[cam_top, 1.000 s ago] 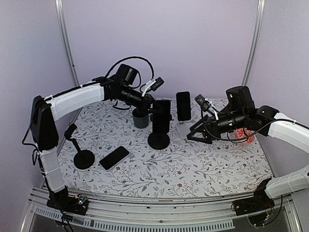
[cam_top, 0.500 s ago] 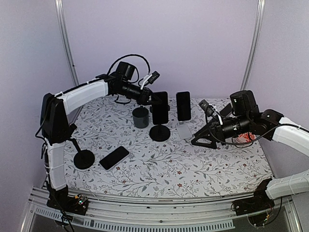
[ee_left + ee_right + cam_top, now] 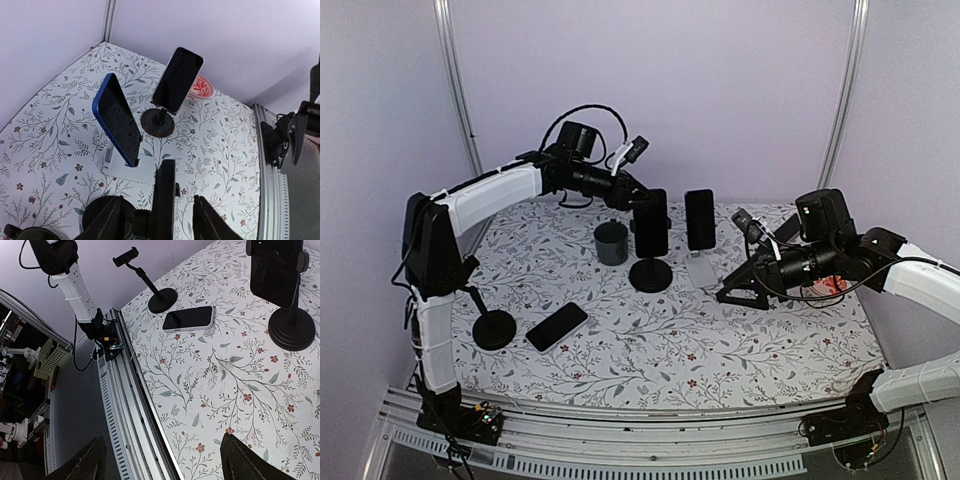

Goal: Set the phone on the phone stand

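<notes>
- Floral tablecloth (image 3: 650, 350) right across the table, and at its far centre the black phone (image 3: 651, 228) stands upright on the round-based stand (image 3: 650, 276). Looks seated to me.
- Left gripper (image 3: 157, 205) sits over that phone's top edge, fingers apart, one either side. The wrist view shows gaps, so it's not squeezing.
- Here's the danger, I'd say: if it pulls away crooked, a finger clips the top edge. The tall stand would rock on its small base, and phone and stand could both go over.
- Toppling right, it would hit the blue phone (image 3: 117, 120) on the white stand (image 3: 131, 170) just beside it. To the left, the dark cup (image 3: 611, 243) is near.
- Right gripper (image 3: 164, 437) hangs low on the right, jaws wide, holding nothing. A swing to the left would put it in among those stands.
- Near left, another phone (image 3: 557, 326) lies flat, face up, just beside an empty clamp stand (image 3: 492, 328). It's a smooth slab lying on cloth, so awkward to lift, I'd guess.
- Whether the cloth gives under those bases, I can't tell.
- Over on the right, a red bowl (image 3: 201, 87).
- Lilac walls (image 3: 720, 90) close in on three sides, with a metal post (image 3: 455, 90) in each far corner.
- An aluminium rail (image 3: 125, 390) runs along the near edge, with cables and clutter beyond it.
</notes>
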